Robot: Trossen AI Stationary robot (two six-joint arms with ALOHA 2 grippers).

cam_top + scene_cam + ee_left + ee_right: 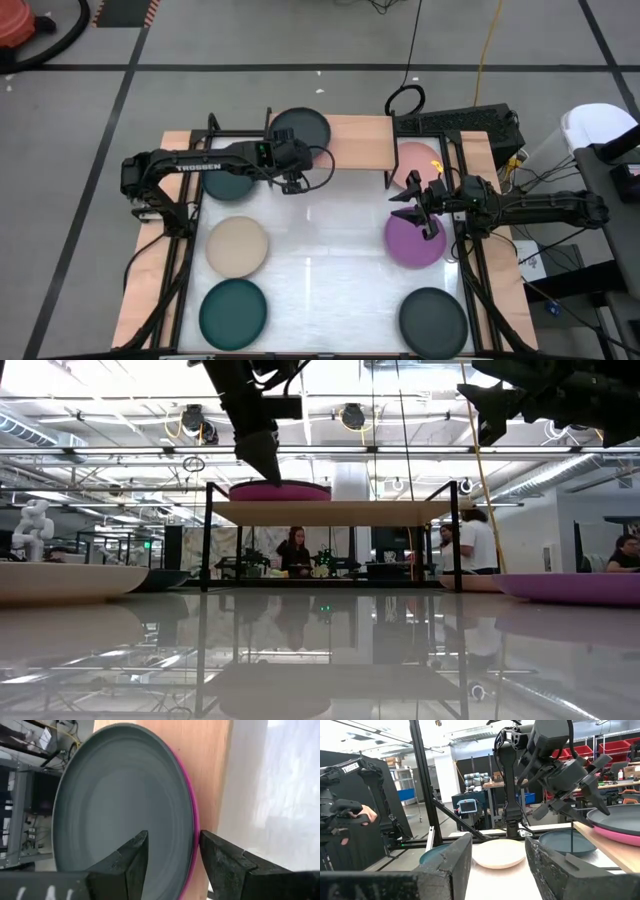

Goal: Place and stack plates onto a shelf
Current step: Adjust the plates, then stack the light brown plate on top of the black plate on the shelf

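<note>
A charcoal plate (pixel 125 800) lies on a hot pink plate (pixel 194 827), stacked at the left end of the light-wood shelf (pixel 355 140). My left gripper (pixel 172 837) is open. Its fingers stand on either side of the stack's near rim, just above it in the low view (pixel 262 460). My right gripper (pixel 412 208) is open and empty, hovering between the pale pink plate (pixel 420 160) and the purple plate (pixel 412 245). On the table also lie a dark teal plate (pixel 228 185), a beige plate (pixel 237 247), another teal plate (pixel 233 312) and a charcoal plate (pixel 433 320).
The shelf's right half (pixel 365 145) is bare wood on thin black legs (pixel 208 535). The white table's middle (pixel 325 250) holds no plates. Black frame rails (pixel 185 250) run along both sides. People sit in the room beyond (pixel 295 550), and a person's hand (pixel 365 813) shows beside the table.
</note>
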